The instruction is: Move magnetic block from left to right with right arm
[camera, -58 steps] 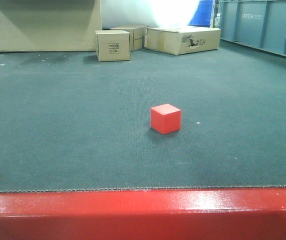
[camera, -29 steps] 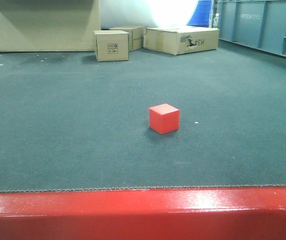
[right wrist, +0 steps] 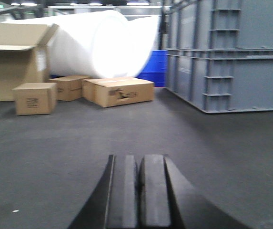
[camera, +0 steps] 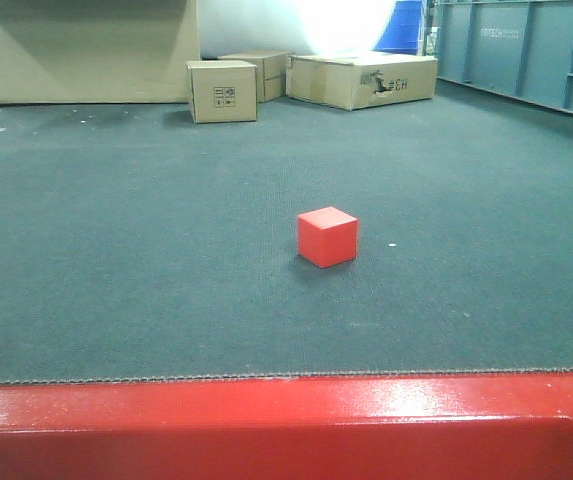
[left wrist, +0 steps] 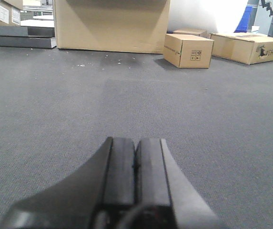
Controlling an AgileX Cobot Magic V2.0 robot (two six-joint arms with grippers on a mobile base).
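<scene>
The left gripper [left wrist: 136, 167] has its fingers pressed together, holding nothing. The magnetic block [camera: 327, 237] sits alone on the dark carpet [camera: 126, 250] at frame centre. The right gripper [right wrist: 138, 191] is likewise closed and empty.

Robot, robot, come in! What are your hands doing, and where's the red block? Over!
Left hand shut, empty. Right hand shut, empty. Red block alone on carpet, untouched. Nothing near it; cardboard boxes far behind.

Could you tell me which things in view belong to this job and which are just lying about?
Job: magnetic block; right gripper, jaws shut.

Lying about: cardboard boxes; grey crate; white roll; left gripper, jaws shut.
</scene>
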